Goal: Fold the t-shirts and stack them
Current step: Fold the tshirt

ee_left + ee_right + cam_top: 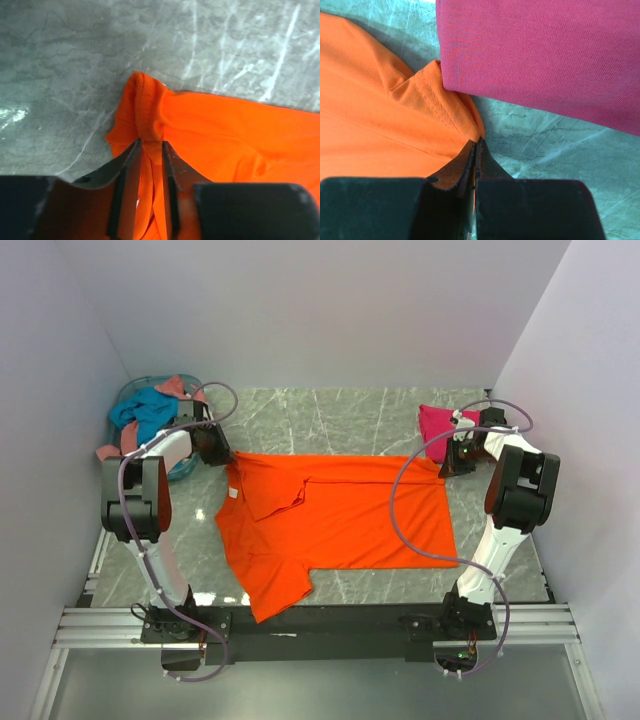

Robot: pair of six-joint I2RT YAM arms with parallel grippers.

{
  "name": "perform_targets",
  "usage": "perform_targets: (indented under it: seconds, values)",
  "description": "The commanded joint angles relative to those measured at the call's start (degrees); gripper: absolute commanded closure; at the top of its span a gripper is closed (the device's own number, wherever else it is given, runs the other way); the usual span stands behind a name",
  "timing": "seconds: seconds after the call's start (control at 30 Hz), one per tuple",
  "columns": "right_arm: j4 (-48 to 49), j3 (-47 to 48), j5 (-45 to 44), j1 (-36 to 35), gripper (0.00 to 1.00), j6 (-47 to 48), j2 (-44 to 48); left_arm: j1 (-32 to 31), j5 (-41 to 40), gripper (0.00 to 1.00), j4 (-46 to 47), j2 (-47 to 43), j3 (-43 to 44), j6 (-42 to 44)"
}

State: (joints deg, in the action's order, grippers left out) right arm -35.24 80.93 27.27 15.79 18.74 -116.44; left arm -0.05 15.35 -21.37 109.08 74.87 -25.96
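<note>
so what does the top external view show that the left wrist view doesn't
Only top external: the orange t-shirt in full outline, the magenta t-shirt at far right, the basket holding the teal t-shirt, and the right gripper at the orange shirt's corner.
Only left wrist: the left gripper close up, a raised ridge of orange cloth between its fingers.
Both: the orange t-shirt lying on the marble table.

I work over a grey-green marble-patterned table (340, 420). At the table's far left corner sits a pale blue round basket (128, 392), its rim against the wall. Plain white walls (320, 310) close the table in at the far, left and right sides. Aluminium rails (330, 630) run along its near edge.
</note>
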Motion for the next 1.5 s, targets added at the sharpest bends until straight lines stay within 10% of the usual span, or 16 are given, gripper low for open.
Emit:
perform_targets:
  seconds: [0.0, 0.5, 0.73, 1.0, 1.47]
  values:
    - [0.1, 0.5, 0.1, 0.6, 1.0, 0.5, 1.9, -1.2, -1.3, 0.73, 1.8, 1.5, 1.2, -0.6]
    - [0.0, 0.8, 0.2, 0.6, 1.0, 0.4, 1.5, -1.1, -1.4, 0.68, 1.2, 3.4, 2.4, 0.1]
    - [0.0, 0.7, -0.1, 0.6, 1.0, 0.5, 1.7, -0.1, -2.1, 0.99, 2.4, 1.6, 0.0, 0.2]
    - [0.4, 0.2, -0.8, 1.2, 1.0, 0.7, 2.4, 8.7, 9.4, 1.0, 9.3, -10.1, -5.9, -4.4]
    - [0.3, 0.5, -0.5, 1.3, 1.0, 0.7, 1.7, 9.8, 15.0, 0.78, 2.7, 0.8, -3.1, 0.4]
